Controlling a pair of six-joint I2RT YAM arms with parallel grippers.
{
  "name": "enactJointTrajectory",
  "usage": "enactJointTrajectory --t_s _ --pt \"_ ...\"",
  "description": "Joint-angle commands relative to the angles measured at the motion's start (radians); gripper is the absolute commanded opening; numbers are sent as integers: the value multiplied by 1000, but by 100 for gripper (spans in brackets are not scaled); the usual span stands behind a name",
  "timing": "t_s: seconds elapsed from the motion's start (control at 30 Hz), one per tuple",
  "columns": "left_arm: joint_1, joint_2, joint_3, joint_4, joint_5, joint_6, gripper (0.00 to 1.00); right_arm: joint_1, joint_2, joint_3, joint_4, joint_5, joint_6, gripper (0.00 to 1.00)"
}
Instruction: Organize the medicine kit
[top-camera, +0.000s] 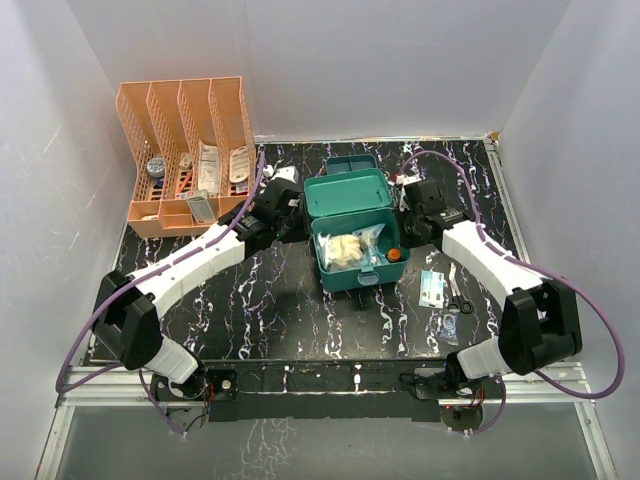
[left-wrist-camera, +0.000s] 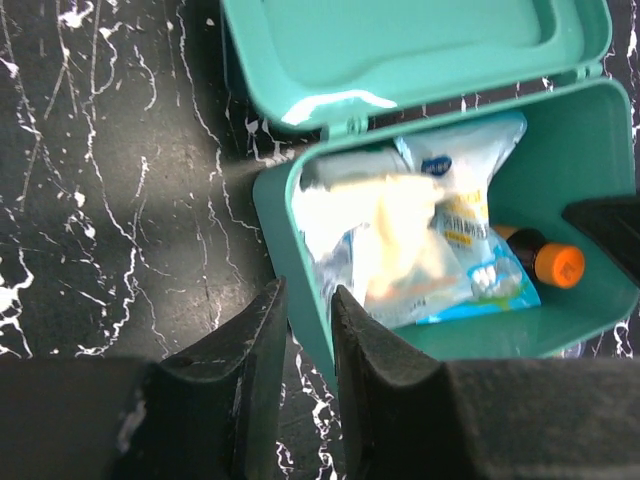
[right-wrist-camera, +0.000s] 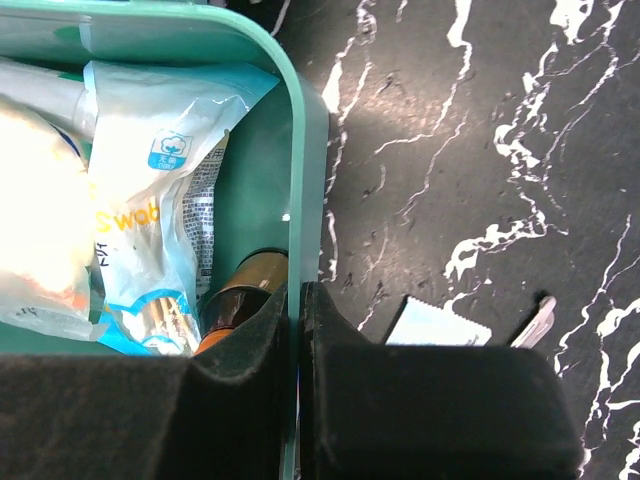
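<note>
Medicine kit (left-wrist-camera: 590, 140), left wrist view: teal box on the black, white-veined tabletop (left-wrist-camera: 120, 180), its lid (left-wrist-camera: 400, 50) standing open, the inside in plain sight.
Contents, left wrist view: clear bags of white dressings (left-wrist-camera: 400, 250), a blue-printed packet (left-wrist-camera: 465, 215), and a brown bottle with an orange cap (left-wrist-camera: 548, 262) lying at the side away from the claw.
Left claw (left-wrist-camera: 306, 300), left wrist view: one finger outside the box and the other over its inside, closing on the wall of the medicine kit near a corner.
Right claw (right-wrist-camera: 296, 295), right wrist view: fingers almost together, clamped on the thin rim of the medicine kit's opposite wall; the inner finger sits just beside the brown bottle.
Beside the box, right wrist view: a white sachet (right-wrist-camera: 440, 325) on the tabletop, just past the outer finger.
Whole scene, top view: medicine kit mid-tabletop between the two claws, left claw at its left wall, right claw at its right wall.
Surroundings, top view: darker teal insert tray (top-camera: 352, 162) behind the lid; orange file rack (top-camera: 190, 150) at the far left; scissors (top-camera: 458, 296) right of the box, apart from it.
</note>
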Motion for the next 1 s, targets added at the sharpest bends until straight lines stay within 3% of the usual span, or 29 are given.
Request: enactJointTrajectory --t_s 0.0,0.37,0.73,0.97 --pt "23 -45 44 -2 -39 41 23 65 -89 8 69 -12 64 0" --pt "101 -48 106 -71 -27 64 21 220 -73 -30 140 51 215 0" --pt "120 -44 145 -89 -33 85 21 340 -39 -71 216 262 493 0" --pt "120 -47 142 -86 -32 88 20 394 3 -55 226 310 532 0"
